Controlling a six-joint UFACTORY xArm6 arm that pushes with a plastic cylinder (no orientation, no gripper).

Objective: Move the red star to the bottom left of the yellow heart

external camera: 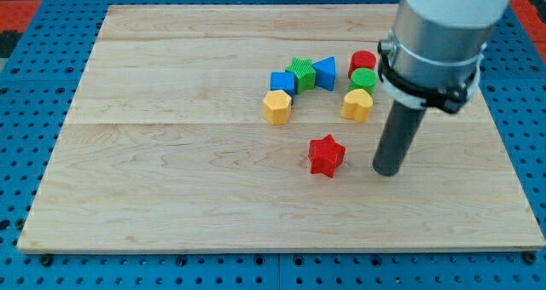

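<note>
- Rig: the arm ends in a plain dark rod, no claw fitted, so there is nothing to spread, press together or pinch. The rod's tip (pixel 388 171) rests at table height on the wooden board (pixel 171 188).
- Red star (pixel 326 155): lies alone in the nearer half of the board, right of centre, apart from every other block.
- The tip stands just right of the red star with a narrow gap between them; no contact visible.
- Yellow heart (pixel 357 105): farther back, up and slightly right of the star, at the near edge of the cluster.
- Cluster along the far side: red cylinder (pixel 363 62) farthest, green cylinder (pixel 363 78) just in front of it, the heart nearest. To the left sit a blue triangle (pixel 325 72), green star (pixel 301 72), blue cube (pixel 282 82) and yellow hexagon (pixel 277 107).
- Judgement: the star already lies roughly near-left of the heart, though well apart from it. The task looks close to done or in need of only a small correction.
- Likely reason for the tip's place: from the right side, a leftward push would carry the star further left of the heart.
- To bring the star closer, the tip would need to go round to its near side and push away.
- Risk: a push off the star's centre would spin it on its points.
</note>
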